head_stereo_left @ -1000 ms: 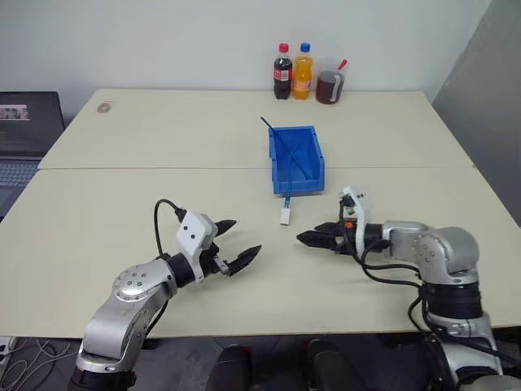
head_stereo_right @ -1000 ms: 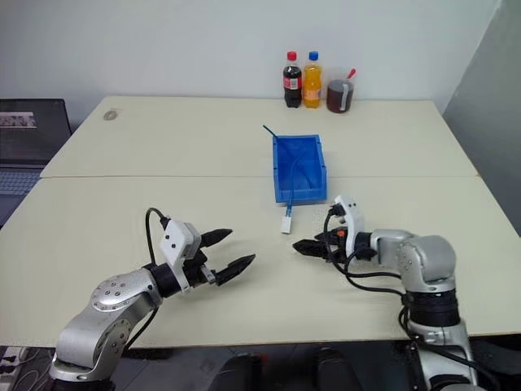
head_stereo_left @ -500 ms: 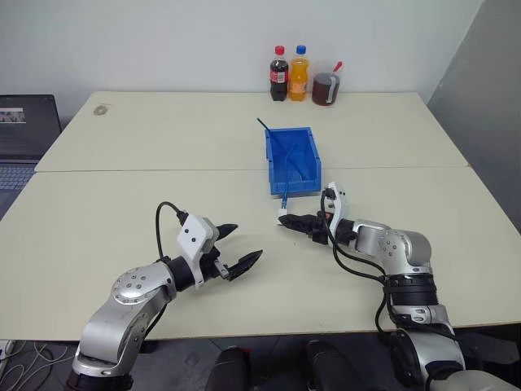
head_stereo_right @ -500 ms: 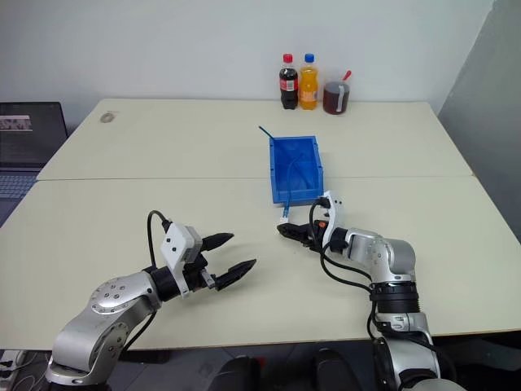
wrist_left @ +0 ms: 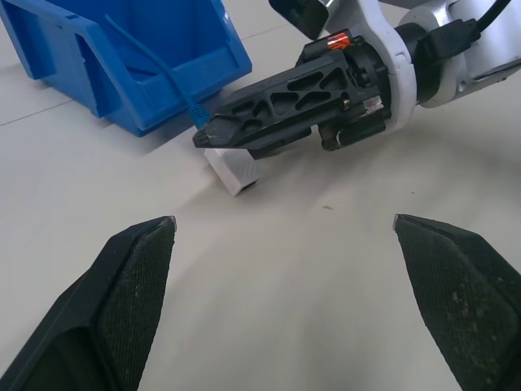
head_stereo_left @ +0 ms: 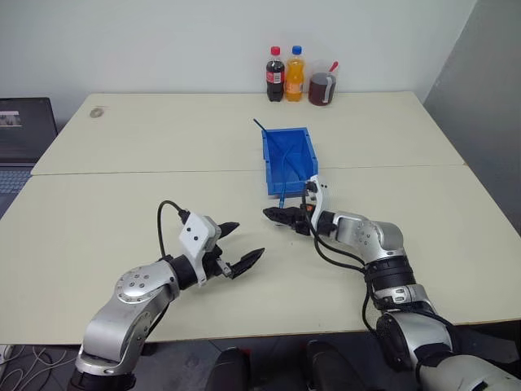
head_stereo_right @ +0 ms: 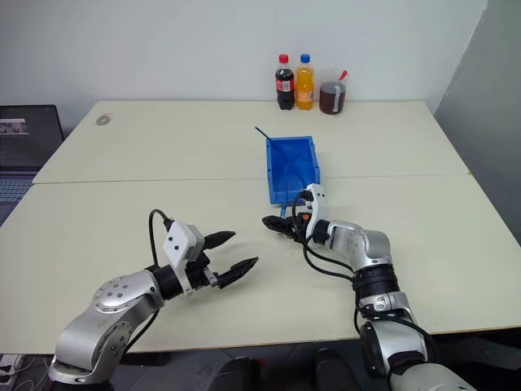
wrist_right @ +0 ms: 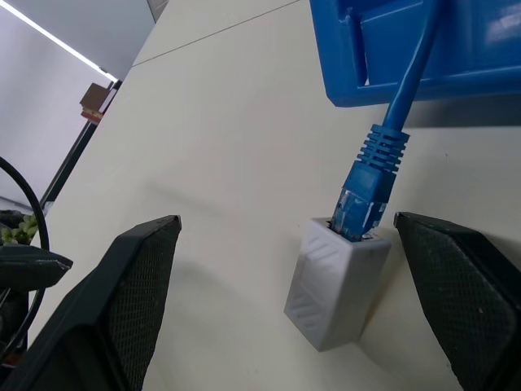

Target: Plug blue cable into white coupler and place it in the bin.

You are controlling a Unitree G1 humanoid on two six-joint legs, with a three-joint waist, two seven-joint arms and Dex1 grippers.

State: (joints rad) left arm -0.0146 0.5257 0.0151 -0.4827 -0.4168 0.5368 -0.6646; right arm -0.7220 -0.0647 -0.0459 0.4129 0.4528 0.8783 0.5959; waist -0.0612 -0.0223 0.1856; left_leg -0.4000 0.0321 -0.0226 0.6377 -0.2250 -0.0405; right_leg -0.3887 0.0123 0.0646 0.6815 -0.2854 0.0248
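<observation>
The blue bin [head_stereo_left: 289, 159] stands in the middle of the table. The blue cable [wrist_right: 407, 90] runs out of it over the front lip, and its plug [wrist_right: 368, 189] sits in the socket of the white coupler [wrist_right: 340, 305], which rests on the table just in front of the bin. My right gripper [head_stereo_left: 275, 217] is open and low over the table, its fingers on either side of the coupler without touching it. The coupler [wrist_left: 232, 169] also shows just under those fingers. My left gripper [head_stereo_left: 245, 240] is open and empty, nearer the table's front edge, left of the coupler.
Two bottles [head_stereo_left: 285, 73] and a cup of dark drink [head_stereo_left: 321, 87] stand at the far edge. A laptop [head_stereo_left: 20, 130] sits off the left side. The other end of the blue cable pokes out of the bin's far corner.
My right gripper has moved left and away from me, from the bare table to the coupler at the bin's front. The left gripper has stayed put. The camera has shifted.
</observation>
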